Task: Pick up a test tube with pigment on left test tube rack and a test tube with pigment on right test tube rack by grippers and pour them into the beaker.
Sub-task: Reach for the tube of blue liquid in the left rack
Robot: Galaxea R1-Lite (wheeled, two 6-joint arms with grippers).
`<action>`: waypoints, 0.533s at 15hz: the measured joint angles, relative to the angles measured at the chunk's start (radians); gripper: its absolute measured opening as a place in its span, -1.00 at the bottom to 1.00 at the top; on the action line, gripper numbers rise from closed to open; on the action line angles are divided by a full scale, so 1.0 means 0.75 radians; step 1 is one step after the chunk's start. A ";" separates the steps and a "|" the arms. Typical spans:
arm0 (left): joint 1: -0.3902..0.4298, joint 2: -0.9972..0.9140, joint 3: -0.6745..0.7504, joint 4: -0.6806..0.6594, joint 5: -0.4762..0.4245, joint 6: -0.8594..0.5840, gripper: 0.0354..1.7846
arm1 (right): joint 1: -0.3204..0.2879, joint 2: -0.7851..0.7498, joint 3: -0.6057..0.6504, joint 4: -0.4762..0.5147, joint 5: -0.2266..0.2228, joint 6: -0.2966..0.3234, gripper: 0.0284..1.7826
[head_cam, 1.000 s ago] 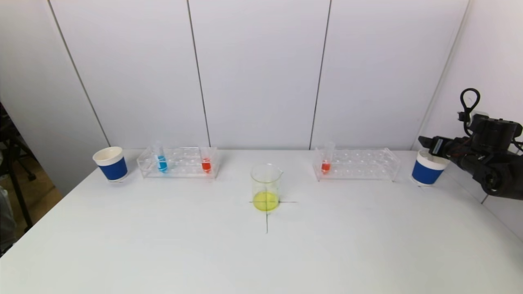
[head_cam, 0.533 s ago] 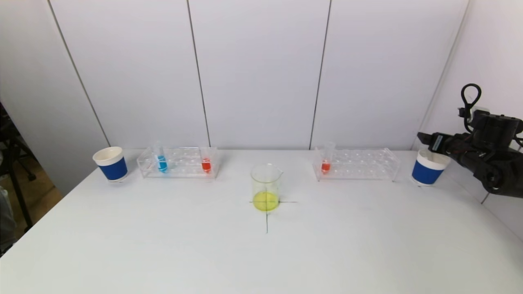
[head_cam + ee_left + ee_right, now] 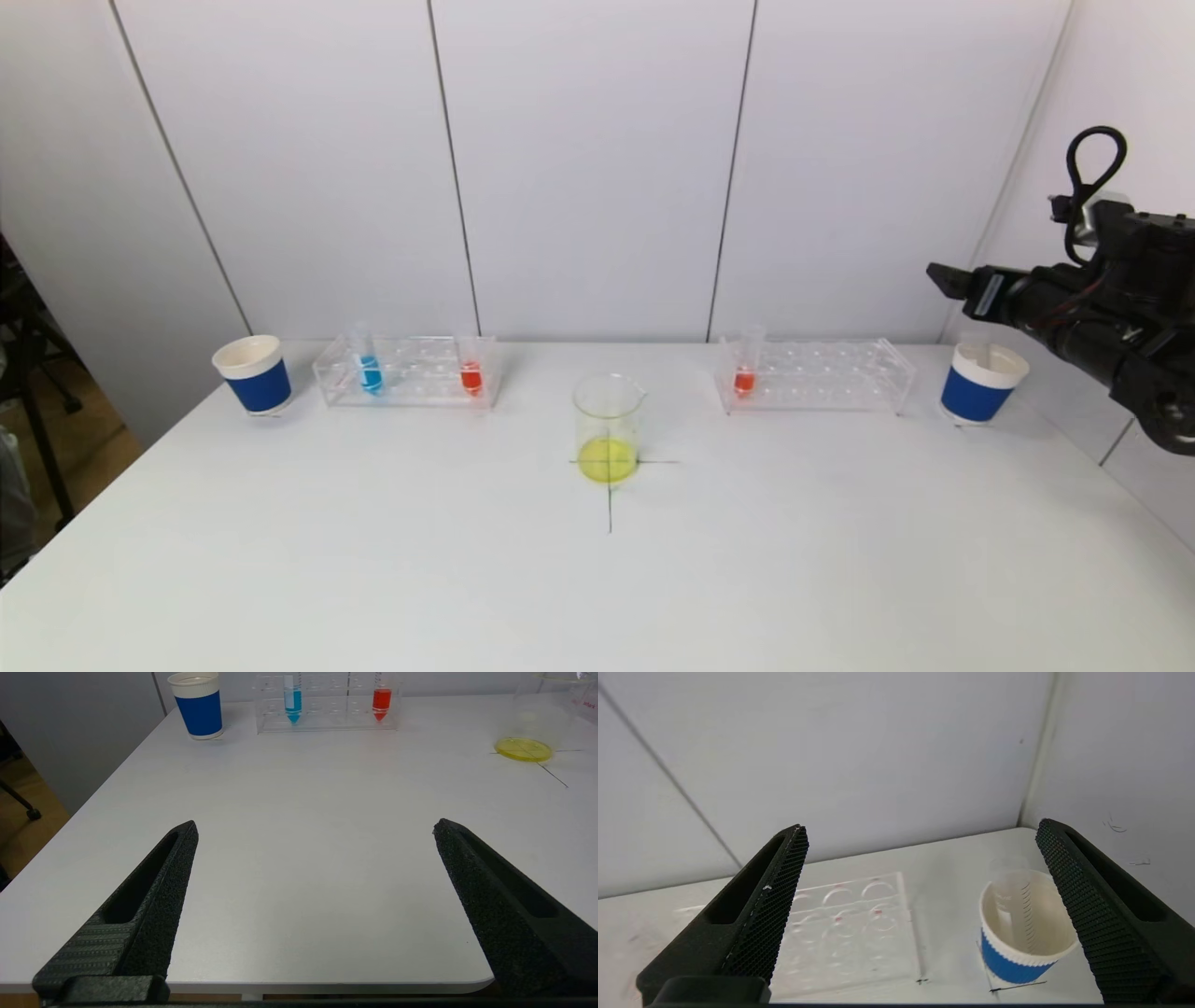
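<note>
Right hand (image 3: 943,276) has risen above the blue cup (image 3: 976,383), frame right.
Its fingers gape wide, empty; left hand (image 3: 315,828) likewise open, holding nothing.

right pincer (image 3: 943,277): raised at right edge, fingers spread, empty | left pincer (image 3: 315,828): raised, fingers spread, empty

White table (image 3: 373,579) holds 2 racks (image 3: 411,371), beaker (image 3: 609,429), 2 cups (image 3: 254,374).
</note>
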 joint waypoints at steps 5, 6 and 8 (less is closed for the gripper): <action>0.000 0.000 0.000 0.001 0.001 0.001 0.98 | 0.142 -0.313 0.318 -0.001 -0.013 -0.012 0.99; -0.001 0.000 0.000 0.001 0.001 0.001 0.98 | 0.161 -0.376 0.387 -0.010 -0.014 -0.012 0.99; 0.000 0.000 0.000 0.001 0.001 0.001 0.98 | 0.183 -0.491 0.513 -0.072 -0.015 -0.018 0.99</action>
